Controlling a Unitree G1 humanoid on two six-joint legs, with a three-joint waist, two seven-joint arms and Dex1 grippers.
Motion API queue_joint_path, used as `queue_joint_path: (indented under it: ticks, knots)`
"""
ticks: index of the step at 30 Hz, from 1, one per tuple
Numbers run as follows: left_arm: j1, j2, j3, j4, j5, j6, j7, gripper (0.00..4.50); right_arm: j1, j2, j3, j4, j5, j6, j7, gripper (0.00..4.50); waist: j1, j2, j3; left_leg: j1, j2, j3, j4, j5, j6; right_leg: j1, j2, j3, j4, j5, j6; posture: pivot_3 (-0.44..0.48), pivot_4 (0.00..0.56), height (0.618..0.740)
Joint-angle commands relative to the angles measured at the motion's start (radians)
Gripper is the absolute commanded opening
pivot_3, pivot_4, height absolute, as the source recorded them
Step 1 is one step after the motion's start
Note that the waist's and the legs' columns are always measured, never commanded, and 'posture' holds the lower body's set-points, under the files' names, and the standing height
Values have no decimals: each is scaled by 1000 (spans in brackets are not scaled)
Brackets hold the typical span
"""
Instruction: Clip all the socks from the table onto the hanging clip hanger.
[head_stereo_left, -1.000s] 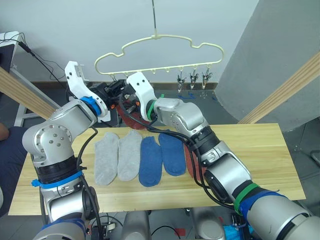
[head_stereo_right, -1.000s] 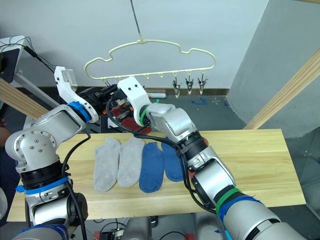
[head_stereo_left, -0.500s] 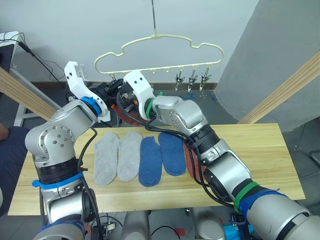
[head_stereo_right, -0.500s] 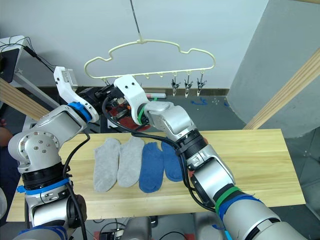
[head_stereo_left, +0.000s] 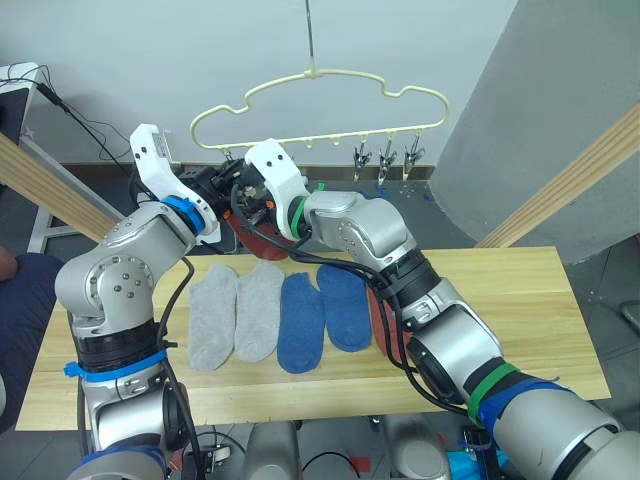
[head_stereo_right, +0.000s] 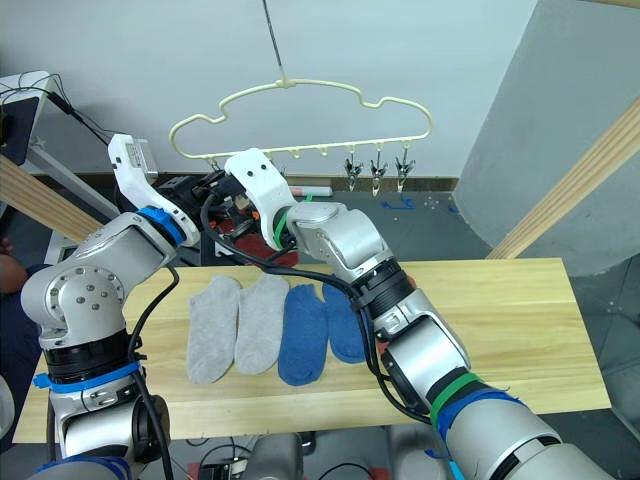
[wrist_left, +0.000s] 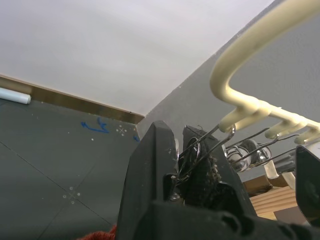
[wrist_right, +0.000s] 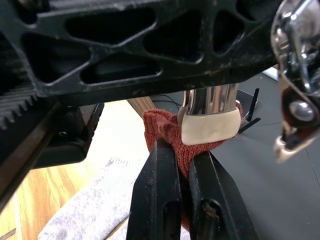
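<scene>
**Barely begun: first rust sock going onto the clips**

Overhead, the clip hanger (head_stereo_left: 318, 100) hangs on its hook above the far edge of the worktop (head_stereo_left: 520, 300), and none of its clips carries a hanging sock. The left gripper (wrist_left: 186, 165) has its jaws squeezed on a metal clip (wrist_left: 207, 145) at the left end of the bar. The right gripper (wrist_right: 182, 170) has its jaws clamped together on the cuff of a rust red sock (wrist_right: 167, 132), raised to that clip, whose pale-tipped end (wrist_right: 210, 125) presses on the fabric. Whether the clip has properly bitten, I cannot tell.

Two grey socks (head_stereo_left: 235, 310) and two blue socks (head_stereo_left: 322, 312) lie side by side on the worktop, untouched. A second rust sock (head_stereo_left: 383, 325) shows beside them, mostly behind the right arm. By my reckoning, one sock is mid-clipping and five remain.
</scene>
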Motion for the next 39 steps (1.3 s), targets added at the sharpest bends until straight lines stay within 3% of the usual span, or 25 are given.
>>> queue_joint_path:
  ticks: [1,7,14,19,22,32,39]
  knots:
    - [22,5,-11,-16,3,9,-5,272,-56,106,-15,-51,22,-35,10,24,0,0,0,0,0,0,0,0,0,0,0,0,0,0,0,-119,286,740]
    - [24,3,-11,-16,-1,4,-11,272,-55,105,-16,-51,21,-34,9,24,0,0,0,0,0,0,0,0,0,0,0,0,0,0,0,-120,284,740]
    - [37,3,-4,-37,-28,31,-14,2460,-46,103,-11,-62,23,-24,10,0,0,-1,-1,0,0,0,0,0,0,0,0,0,0,0,0,-118,286,740]
    - [44,12,1,-46,-28,33,-21,2460,-40,105,-5,-69,26,-15,16,0,1,-2,-2,-1,0,0,1,0,0,0,0,-1,1,0,0,-114,285,740]
    - [50,24,-5,-53,-23,34,-32,2520,-37,102,2,-70,26,-11,22,745,1,-2,-2,-1,0,0,1,0,0,0,0,-2,1,0,0,-114,285,740]
    - [81,112,-10,-96,-16,38,-108,2520,-14,96,11,-89,17,12,10,4194,1,-3,-2,-1,0,0,1,0,0,0,0,-2,4,0,0,-110,288,740]
    - [129,163,-3,-151,-14,33,-138,2520,18,75,17,-136,22,52,12,4194,2,-3,-2,-1,0,-1,1,1,-1,-2,0,-2,7,0,0,-104,288,740]
